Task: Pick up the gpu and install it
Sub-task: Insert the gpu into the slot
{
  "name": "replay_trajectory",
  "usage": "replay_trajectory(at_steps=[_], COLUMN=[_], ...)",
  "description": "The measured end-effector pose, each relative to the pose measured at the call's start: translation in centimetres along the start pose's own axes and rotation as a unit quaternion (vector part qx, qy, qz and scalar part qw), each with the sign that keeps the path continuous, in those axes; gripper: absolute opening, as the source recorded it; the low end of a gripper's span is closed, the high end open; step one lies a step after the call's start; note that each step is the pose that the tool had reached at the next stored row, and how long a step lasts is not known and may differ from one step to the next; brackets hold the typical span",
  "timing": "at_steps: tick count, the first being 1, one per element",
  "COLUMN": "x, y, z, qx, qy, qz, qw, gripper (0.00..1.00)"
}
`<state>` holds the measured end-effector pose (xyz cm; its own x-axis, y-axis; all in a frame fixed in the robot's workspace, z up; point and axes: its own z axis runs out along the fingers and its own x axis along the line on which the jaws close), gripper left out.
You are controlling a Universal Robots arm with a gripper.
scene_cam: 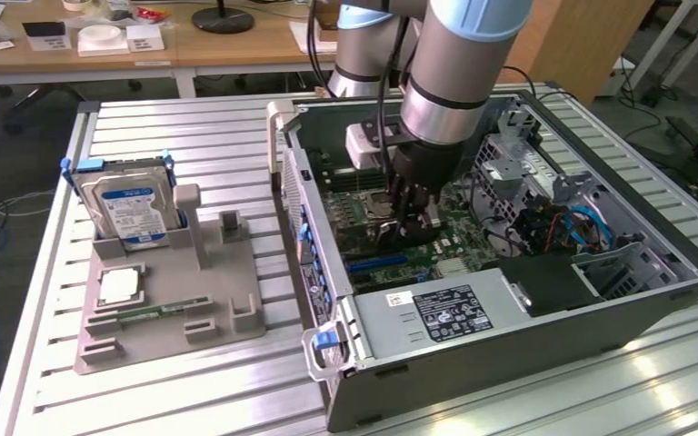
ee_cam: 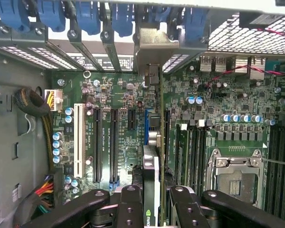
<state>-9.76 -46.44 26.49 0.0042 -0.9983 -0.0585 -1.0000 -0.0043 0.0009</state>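
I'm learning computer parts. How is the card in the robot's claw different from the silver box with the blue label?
The gpu is thin; the hard drive is boxy. The gripper holds the gpu inside the computer case; the hard drive sits outside in a gray holder. Both stand on edge.

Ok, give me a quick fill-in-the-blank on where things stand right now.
1. The end effector is ____ on the gpu.
2. The gpu is held ____ the computer case, over the motherboard.
3. The hard drive carries a ____ label.
4. The hard drive stands to the exterior view's ____ of the computer case.
Missing words: shut; inside; blue; left.
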Motion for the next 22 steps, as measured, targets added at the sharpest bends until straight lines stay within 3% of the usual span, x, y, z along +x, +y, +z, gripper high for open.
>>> replay_trajectory(at_steps=[22], x=[0.02], y=[0.51], z=[0.27], qx=[0.0], qy=[0.0], qz=[0.0], qw=[1.0], gripper=[0.27])
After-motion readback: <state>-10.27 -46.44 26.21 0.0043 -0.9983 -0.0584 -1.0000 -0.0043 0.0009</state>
